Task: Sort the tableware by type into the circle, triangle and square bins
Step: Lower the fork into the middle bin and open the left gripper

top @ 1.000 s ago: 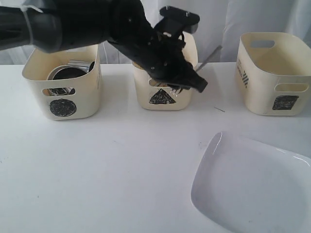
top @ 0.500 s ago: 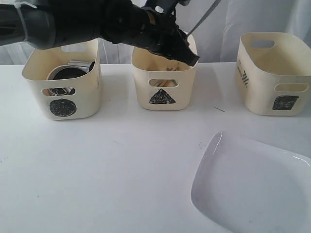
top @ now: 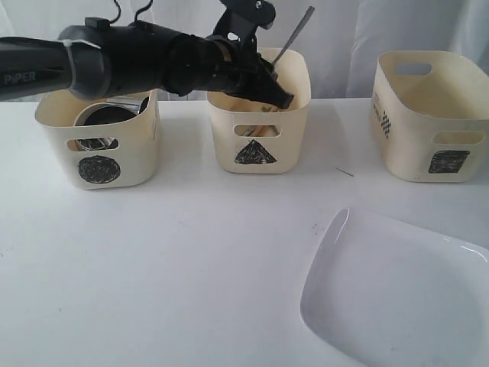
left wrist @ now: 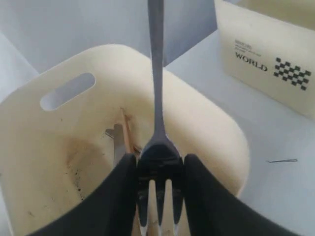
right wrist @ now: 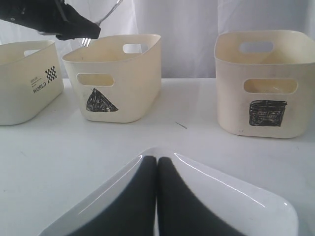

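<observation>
Since a second ago the left pincer (top: 280, 96) has risen from in front of the triangle bin (top: 294, 134) and drawn back over its open top, taking the metal fork (top: 295, 34) with it; nothing else has shifted.

Nearest the exterior camera lies the large white squarish plate (top: 397, 298), at the right of the surface (top: 191, 252). The right pincer (right wrist: 156, 162) is over the plate's near part, its two dark fingers pressed together with nothing between them; it is well clear of the plate.

Beyond a bare stretch of surface stand the three cream tubs in a row, well apart: the circle bin (top: 57, 153) at the left with round steel vessels (top: 103, 115) inside, the triangle bin in the middle, the square bin (top: 412, 145) at the right. A thin dark sliver (top: 345, 172) lies on the surface between the middle and right tubs.

The left pincer is clamped on the fork just above the tines, with the handle slanting up and away past the tub's far rim. Below it, wooden chopsticks (left wrist: 126, 130) and a flat metal piece (left wrist: 117, 142) lie in the triangle bin.

Behind everything hangs a white curtain (top: 344, 30).
</observation>
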`<state>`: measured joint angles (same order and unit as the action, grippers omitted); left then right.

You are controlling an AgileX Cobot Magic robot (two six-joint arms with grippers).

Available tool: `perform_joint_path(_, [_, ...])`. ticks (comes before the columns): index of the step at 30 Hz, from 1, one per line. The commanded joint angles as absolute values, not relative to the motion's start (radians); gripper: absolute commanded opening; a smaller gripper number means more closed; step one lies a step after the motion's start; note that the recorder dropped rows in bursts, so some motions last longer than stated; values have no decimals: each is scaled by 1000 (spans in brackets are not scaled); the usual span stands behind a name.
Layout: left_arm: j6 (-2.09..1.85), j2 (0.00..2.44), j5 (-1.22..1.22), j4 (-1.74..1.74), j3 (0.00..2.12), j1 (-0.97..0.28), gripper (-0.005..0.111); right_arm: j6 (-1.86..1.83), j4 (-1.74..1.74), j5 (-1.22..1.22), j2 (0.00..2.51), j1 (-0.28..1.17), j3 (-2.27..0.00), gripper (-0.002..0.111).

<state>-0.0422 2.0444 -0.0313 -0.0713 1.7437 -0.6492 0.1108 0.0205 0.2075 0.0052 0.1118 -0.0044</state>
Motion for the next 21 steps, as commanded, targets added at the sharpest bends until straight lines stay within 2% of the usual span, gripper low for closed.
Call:
perform_joint_path(1, [-22, 2084, -40, -68, 1793, -637, 0, 110, 14, 204, 0, 109, 0, 0])
perform_joint_path(21, [-22, 2133, 9, -68, 1851, -617, 0, 110, 14, 204, 0, 109, 0, 0])
